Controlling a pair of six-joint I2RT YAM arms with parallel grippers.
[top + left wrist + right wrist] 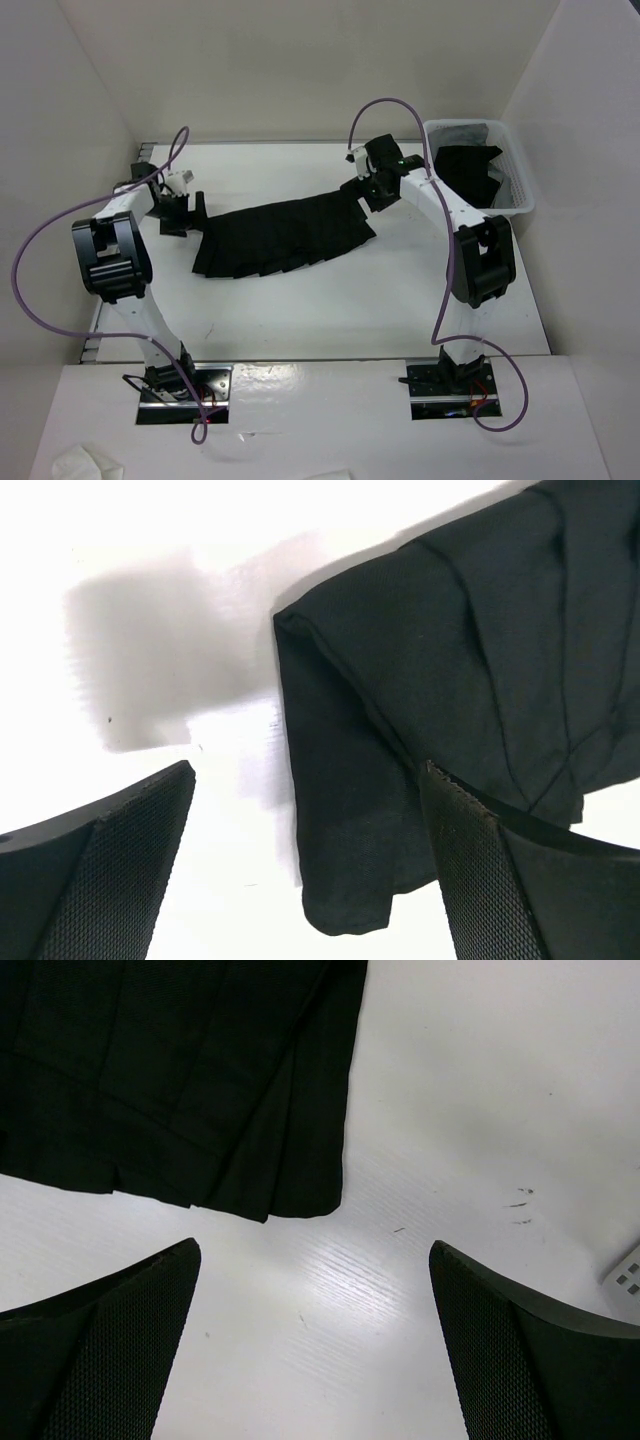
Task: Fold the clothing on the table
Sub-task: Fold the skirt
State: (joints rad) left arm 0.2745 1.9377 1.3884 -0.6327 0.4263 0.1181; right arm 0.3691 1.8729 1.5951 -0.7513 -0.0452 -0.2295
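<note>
— How do the hands stand?
— The left hand point(186, 215) gapes wide, empty, above the left end of the cloth point(285, 238); the right hand point(362, 190) likewise, just off its right corner.
— And the cloth?
— Spread flat mid-counter point(300, 310). Only the top view shows the whole bin point(517, 207).

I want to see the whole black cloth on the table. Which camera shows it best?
The top external camera: the whole black cloth lies spread on the table. The left wrist camera shows only one folded end, the right wrist camera only a pleated corner.
</note>
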